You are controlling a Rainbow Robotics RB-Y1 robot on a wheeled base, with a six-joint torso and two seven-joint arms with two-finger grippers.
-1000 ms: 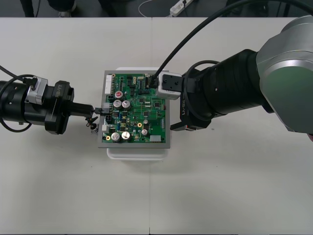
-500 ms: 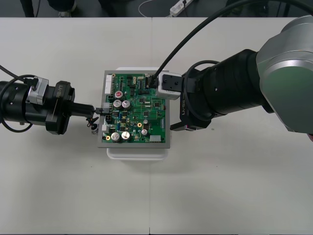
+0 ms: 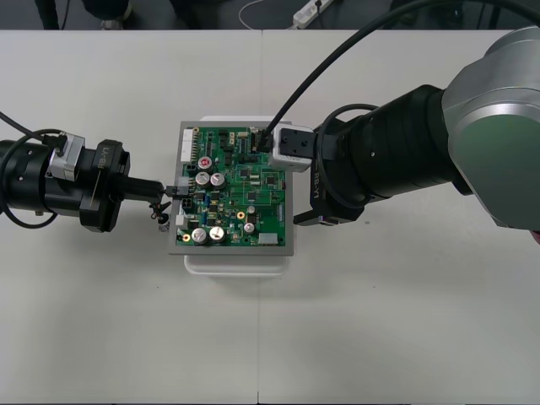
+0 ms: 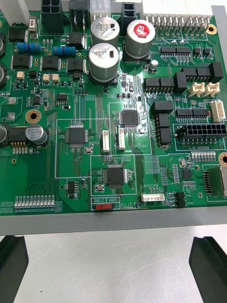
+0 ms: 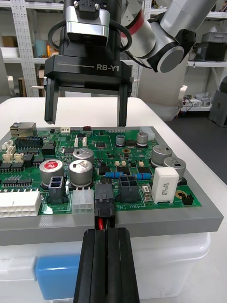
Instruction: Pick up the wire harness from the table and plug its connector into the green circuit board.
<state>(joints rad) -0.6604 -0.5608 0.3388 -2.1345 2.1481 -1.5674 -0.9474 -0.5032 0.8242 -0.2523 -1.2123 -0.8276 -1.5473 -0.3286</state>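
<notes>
The green circuit board [image 3: 245, 181] lies on its white base [image 3: 236, 263] in the middle of the table. My left gripper [image 3: 169, 191] reaches in level from the left, shut on the harness just behind its black plug [image 3: 180, 191]. In the left wrist view the shut fingers [image 5: 106, 265] hold a red and a black wire, and the plug [image 5: 104, 199] stands at the board's edge between a white connector and a black one. Loose wires [image 3: 156, 211] hang beside the board. My right gripper [image 4: 113, 270] is open at the board's opposite edge, its fingers [image 5: 49, 102] wide apart.
Tall silver capacitors [image 5: 80, 171] and a white relay block [image 5: 163, 184] stand on the board close behind the plug. The right arm's bulky links [image 3: 405, 156] cover the table right of the board. Bare table lies in front and at the far left.
</notes>
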